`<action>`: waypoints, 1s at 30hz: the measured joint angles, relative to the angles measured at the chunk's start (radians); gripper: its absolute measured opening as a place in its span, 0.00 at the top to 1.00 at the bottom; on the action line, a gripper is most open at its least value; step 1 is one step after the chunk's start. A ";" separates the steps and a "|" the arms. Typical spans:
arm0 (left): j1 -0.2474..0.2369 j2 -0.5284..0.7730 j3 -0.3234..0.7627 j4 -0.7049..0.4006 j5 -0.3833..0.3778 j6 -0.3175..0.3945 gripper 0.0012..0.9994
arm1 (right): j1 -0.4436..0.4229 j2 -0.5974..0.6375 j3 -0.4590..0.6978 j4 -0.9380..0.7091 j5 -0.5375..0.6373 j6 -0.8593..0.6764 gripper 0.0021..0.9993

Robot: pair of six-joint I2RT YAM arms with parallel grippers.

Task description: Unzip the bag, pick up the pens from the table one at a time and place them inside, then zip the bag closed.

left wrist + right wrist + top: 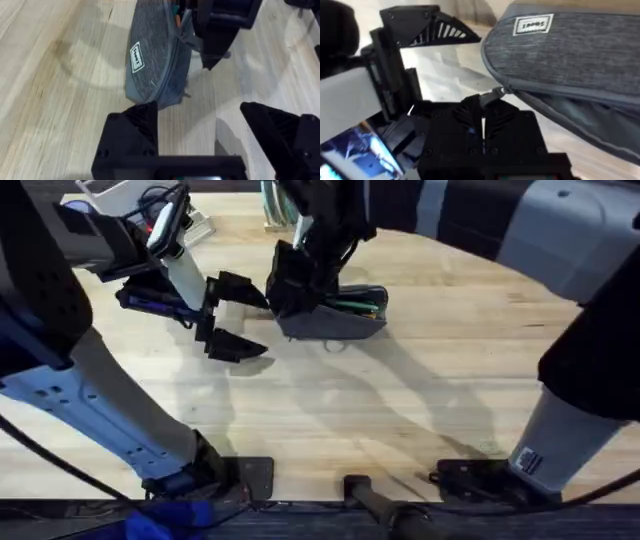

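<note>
Step in hand, by my reading: closing the zipper, the last part of the task. The bag (335, 320) lies on the table (420, 410) near the middle, slightly toward the far side, label patch facing the left arm. Its mouth is open along much of the top; a green pen (355, 306) shows inside at the opening, with something dark beside it that may be the second pen, too small to be sure. No pen seen loose on the bare table. The right claw (482, 117) is at the bag's rounded end, fingers pressed together on the zipper pull (490, 96), a small metal tab at the start of the open seam. Right arm reaches across the middle and comes down steeply onto that end of the bag. The left claw (207, 135) sits low over the table just beside the same end, fingers spread wide, holding nothing, pointed at the bag but apart from it. Next move, as judged: the right claw draws the pull along the seam toward the far end, keeping the line straight so the teeth mesh; the left claw likely needs to pinch or pin the near end so the bag does not slide with the pull. Risk: tab slipping out of the pinch, or fabric bunching.
</note>
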 joint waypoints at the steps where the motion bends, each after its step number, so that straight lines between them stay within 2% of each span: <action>1: 0.000 0.000 0.000 0.000 0.000 0.000 0.00 | -0.006 0.000 0.000 0.000 -0.020 -0.009 0.97; 12: 0.000 0.000 0.000 0.000 0.000 0.000 0.00 | -0.081 0.000 0.000 -0.001 -0.200 -0.069 0.97; 30: 0.000 0.000 0.000 0.000 0.000 0.000 0.00 | -0.133 0.040 0.000 -0.025 -0.368 -0.174 0.97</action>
